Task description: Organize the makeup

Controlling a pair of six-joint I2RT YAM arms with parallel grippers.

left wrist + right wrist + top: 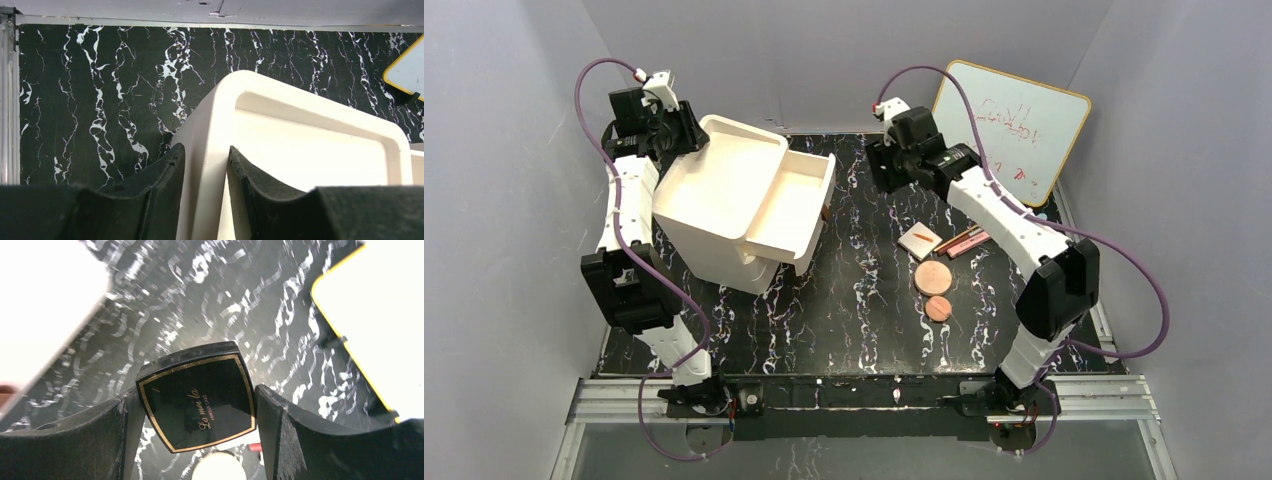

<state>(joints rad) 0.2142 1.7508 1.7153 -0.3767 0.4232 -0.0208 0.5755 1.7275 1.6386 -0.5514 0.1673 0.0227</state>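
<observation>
Right hand [196, 396] is clamped on the black compact [197, 405], a gold-framed square held edge to edge between both fingers. Its face points at the wrist camera and it's rotated a bit in the grip. It looks clear of the desk [210, 300], but I can't confirm by how much. The grip is across slick flat sides with little finger overlap, so no fast wrist moves and no loosening before it's over the target.

Step in hand, as I read it: put the compact into the white box [724, 195]. The drawer [796, 205] is just off the hand's left side. Suggest:
- Travel left at this height and clear the drawer rim first.
- Descend and level the compact.
- Part the fingers only near the drawer floor, so it doesn't bounce or land on edge.

Left hand [205, 155] is closed on the box wall near a corner, one finger inside and one outside. The box looks upright but turned at an angle in the overhead view. Hold it steady during the drop, since any shift moves the target.

Behind the right hand, toward its arm's base, all on the desk and well apart from the box:
- white square piece [920, 240]
- two sticks [964, 242]
- larger disc [932, 275]
- smaller disc [938, 307]

The whiteboard [1014, 130] is off the hand's right, so keep clear of it.
</observation>
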